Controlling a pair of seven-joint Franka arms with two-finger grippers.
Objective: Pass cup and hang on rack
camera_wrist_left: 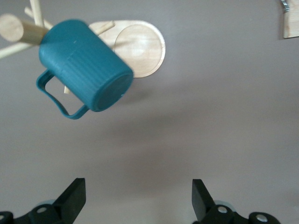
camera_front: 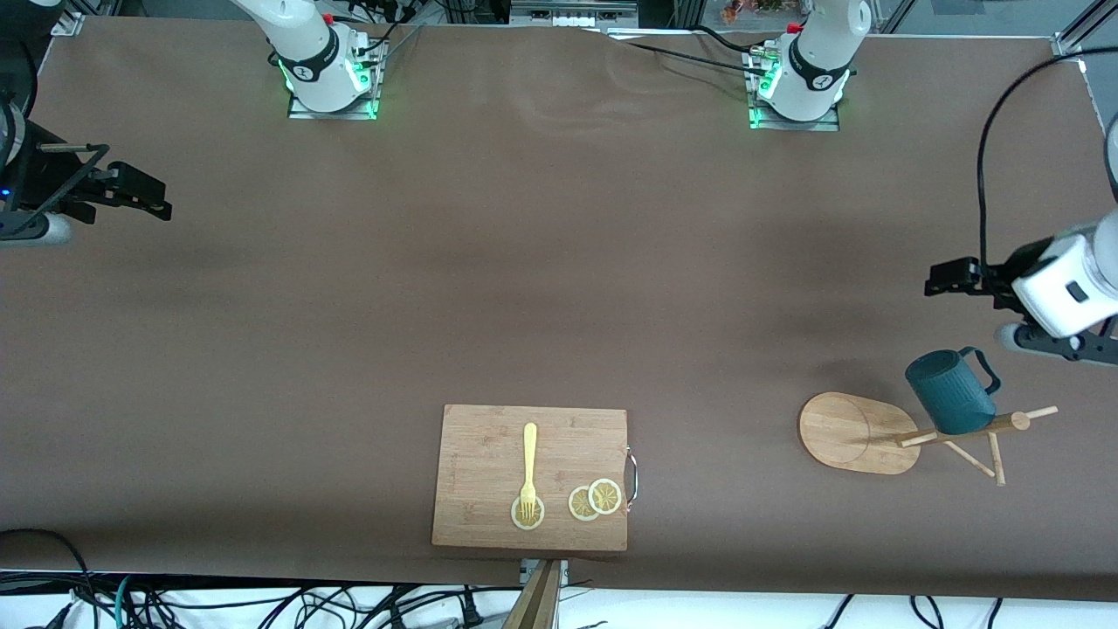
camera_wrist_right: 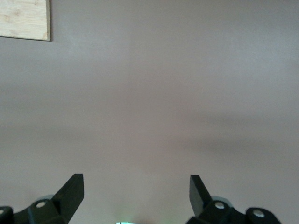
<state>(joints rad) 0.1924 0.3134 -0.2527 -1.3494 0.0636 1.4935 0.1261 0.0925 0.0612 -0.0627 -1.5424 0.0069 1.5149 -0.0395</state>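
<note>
The dark teal cup (camera_front: 948,393) hangs tilted on a peg of the bamboo rack (camera_front: 852,432), near the left arm's end of the table. In the left wrist view the cup (camera_wrist_left: 81,70) shows its closed base and loop handle, with the rack's oval base (camera_wrist_left: 140,49) below it. My left gripper (camera_front: 933,281) is open and empty in the air beside the rack, apart from the cup; it also shows in the left wrist view (camera_wrist_left: 138,196). My right gripper (camera_front: 164,199) is open and empty at the right arm's end, over bare table (camera_wrist_right: 136,193).
A rectangular bamboo cutting board (camera_front: 489,437) lies near the front camera's edge of the table, with a yellow fork (camera_front: 528,463) and lemon slices (camera_front: 594,498) on it. A corner of the board shows in each wrist view (camera_wrist_left: 290,23) (camera_wrist_right: 23,18).
</note>
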